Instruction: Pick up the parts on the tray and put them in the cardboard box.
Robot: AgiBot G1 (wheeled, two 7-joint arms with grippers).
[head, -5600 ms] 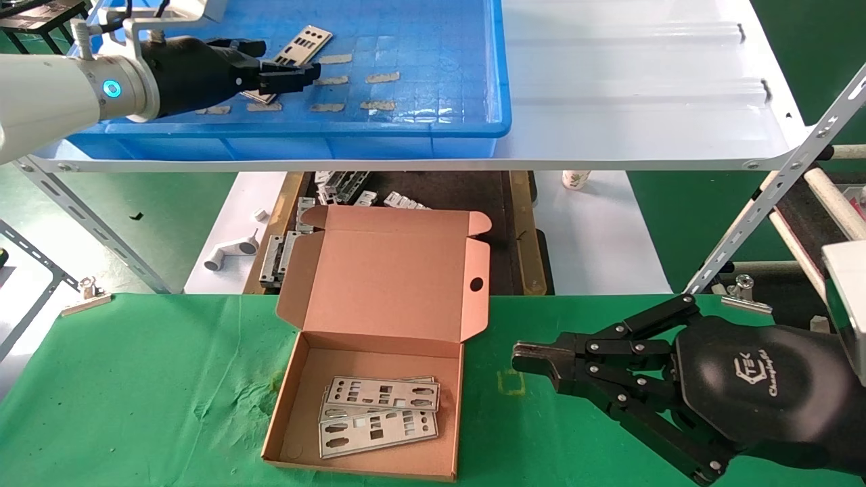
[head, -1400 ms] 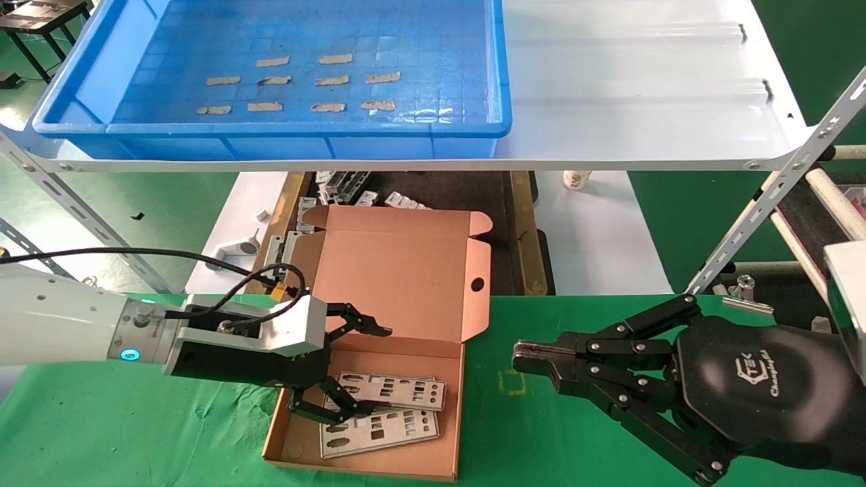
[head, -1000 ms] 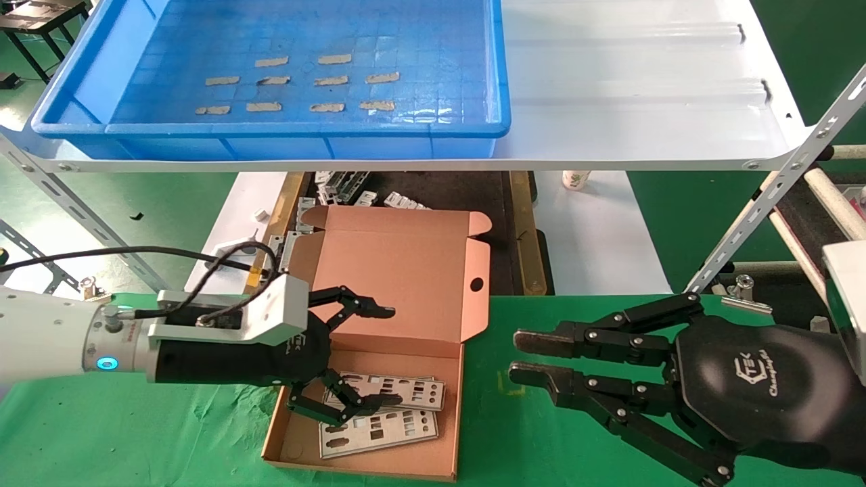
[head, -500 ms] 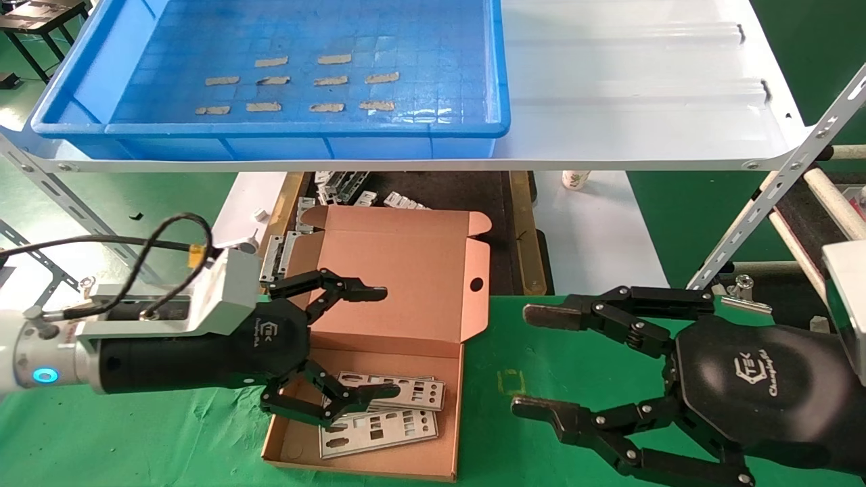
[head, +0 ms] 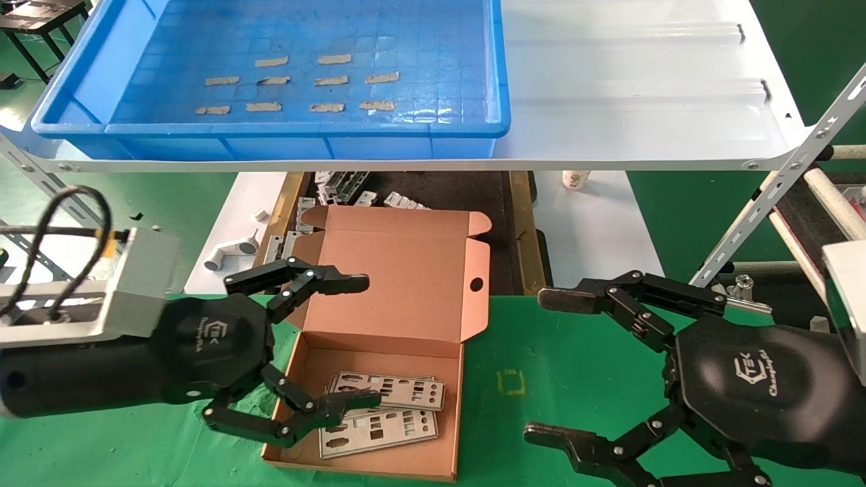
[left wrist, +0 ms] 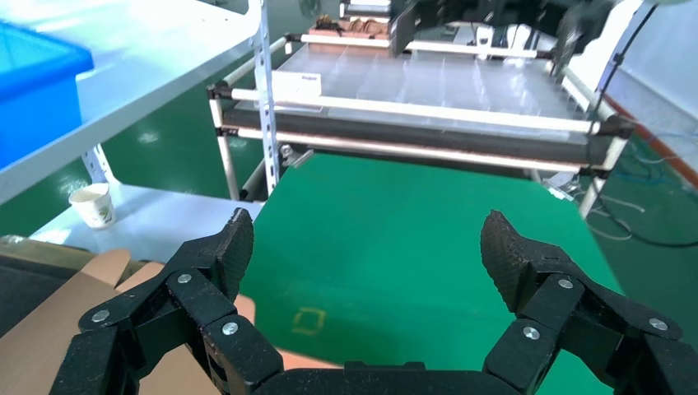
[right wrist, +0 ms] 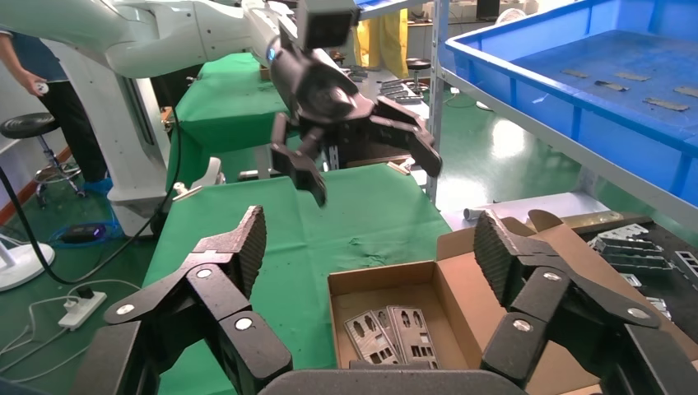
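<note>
Hovering with its fingers spread wide and holding nothing, the left gripper [head: 352, 341] hangs over the left edge of the cardboard box [head: 385, 338]. Inside the box floor lie the parts [head: 382, 412], stacked with long axes running across it, just below this gripper. The tray [head: 304, 128] above the box shows only tape strips [head: 325, 81]. Right of the box, the right gripper [head: 548, 365] is empty and splayed wide, farther from the parts.

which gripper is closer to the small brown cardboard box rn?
Left. The left gripper, open, hangs over the small brown cardboard box, fingers spanning its back-left corner. The right gripper, also open, sits off the box's right side over the green cloth.
</note>
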